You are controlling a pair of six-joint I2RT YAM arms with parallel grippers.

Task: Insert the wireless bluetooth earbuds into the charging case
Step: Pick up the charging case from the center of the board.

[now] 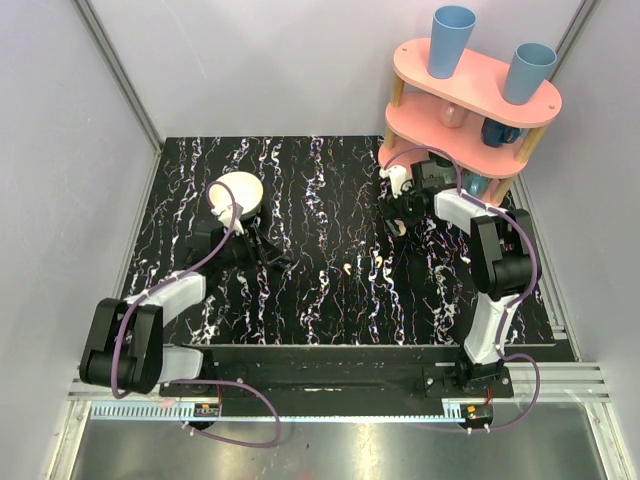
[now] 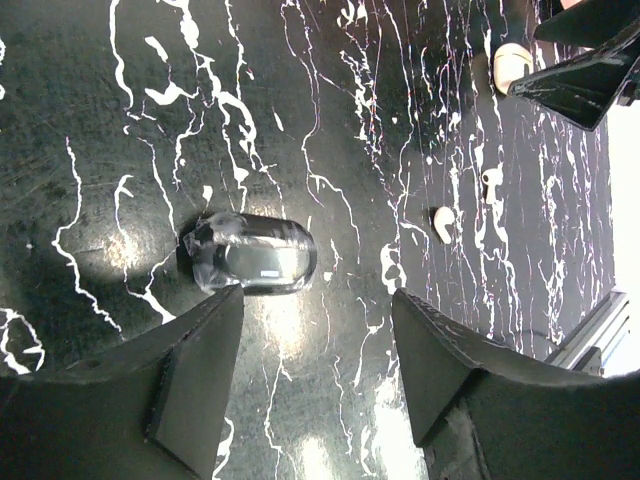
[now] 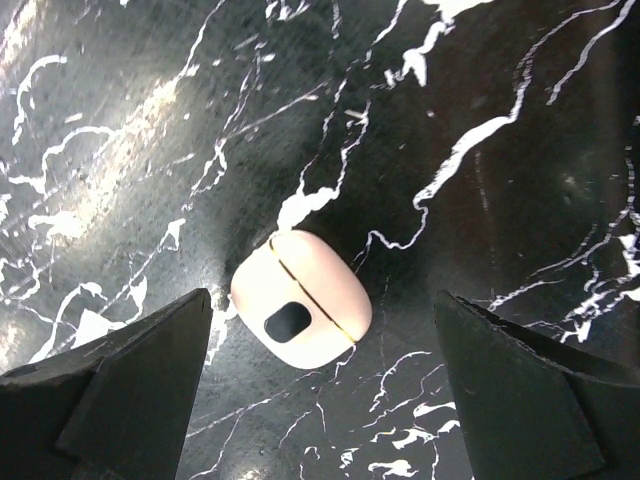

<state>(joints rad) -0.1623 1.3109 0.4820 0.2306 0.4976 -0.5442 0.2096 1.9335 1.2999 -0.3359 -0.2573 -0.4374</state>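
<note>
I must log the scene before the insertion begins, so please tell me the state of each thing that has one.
Charging case: lid shut, lying on the table, untouched.
First earbud: outside the case, loose on the table.
Second earbud: outside the case, loose, apart from the first.
Left claw: open, empty.
Right claw: open, astride the case.
Dark oval object: lying on the table.

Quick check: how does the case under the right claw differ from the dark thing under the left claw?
The charging case is opaque cream; the dark object is glossy and partly see-through. The charging case is a rounded square with a seam and a dark oval patch; the dark object is longer and oval. Shared: both lie on the marbled table, each ungripped before an open claw, the right claw and the left claw.
</note>
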